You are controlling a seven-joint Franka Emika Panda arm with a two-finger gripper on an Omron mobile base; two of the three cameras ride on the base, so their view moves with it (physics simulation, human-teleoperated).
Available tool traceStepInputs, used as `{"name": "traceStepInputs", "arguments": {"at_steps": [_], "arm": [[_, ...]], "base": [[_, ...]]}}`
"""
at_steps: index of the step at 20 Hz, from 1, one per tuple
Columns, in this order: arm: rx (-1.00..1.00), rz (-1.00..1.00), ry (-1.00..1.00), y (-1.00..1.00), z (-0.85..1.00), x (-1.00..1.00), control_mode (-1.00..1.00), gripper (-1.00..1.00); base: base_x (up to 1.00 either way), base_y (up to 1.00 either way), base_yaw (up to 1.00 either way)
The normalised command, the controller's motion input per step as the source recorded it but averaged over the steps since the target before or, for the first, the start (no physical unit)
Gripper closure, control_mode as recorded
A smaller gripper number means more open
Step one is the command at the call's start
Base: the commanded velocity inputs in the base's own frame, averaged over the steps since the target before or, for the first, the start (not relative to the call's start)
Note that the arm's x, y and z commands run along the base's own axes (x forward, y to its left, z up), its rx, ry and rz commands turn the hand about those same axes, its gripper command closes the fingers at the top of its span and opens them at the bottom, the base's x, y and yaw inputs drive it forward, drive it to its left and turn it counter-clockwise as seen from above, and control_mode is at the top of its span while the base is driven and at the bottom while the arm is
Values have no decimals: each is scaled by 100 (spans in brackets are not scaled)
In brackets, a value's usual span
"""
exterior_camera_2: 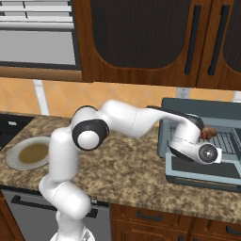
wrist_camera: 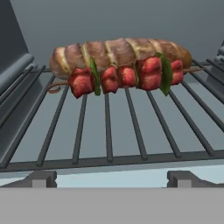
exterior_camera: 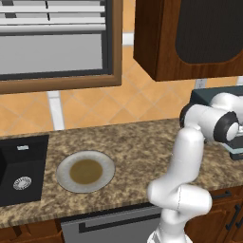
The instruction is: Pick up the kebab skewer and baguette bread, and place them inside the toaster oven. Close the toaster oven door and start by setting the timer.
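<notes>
In the hand view the baguette bread (wrist_camera: 120, 53) lies across the wire rack (wrist_camera: 109, 131) inside the toaster oven (exterior_camera_2: 202, 109). The kebab skewer (wrist_camera: 124, 76), with red chunks and green pieces, rests right against the loaf's near side. My gripper (wrist_camera: 113, 179) is open and holds nothing. Its two fingertips stand wide apart at the rack's front edge, short of the food. From the right base view the hand is at the oven's mouth. The toaster oven door (exterior_camera_2: 207, 172) is folded down flat in front. A bit of the skewer (exterior_camera_2: 209, 133) shows past the hand.
A grey plate (exterior_camera: 85, 172) with a brown centre sits on the granite counter (exterior_camera: 137, 142), left of the arm. A black sink (exterior_camera: 21, 168) lies at the far left. Dark wooden wall cabinets (exterior_camera_2: 141, 42) hang over the oven.
</notes>
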Motion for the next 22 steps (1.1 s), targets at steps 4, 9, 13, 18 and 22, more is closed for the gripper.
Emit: {"name": "traceStepInputs", "arguments": {"at_steps": [4, 9, 13, 18, 22], "arm": [[0, 0, 0, 0, 0, 30, -100, -100], [0, 0, 0, 0, 0, 26, -100, -100], [0, 0, 0, 0, 0, 25, -100, -100], [0, 0, 0, 0, 0, 18, -100, -100], [0, 0, 0, 0, 0, 5, -100, -100]], "base": [[0, 0, 0], [0, 0, 0], [0, 0, 0], [0, 0, 0], [0, 0, 0]]}}
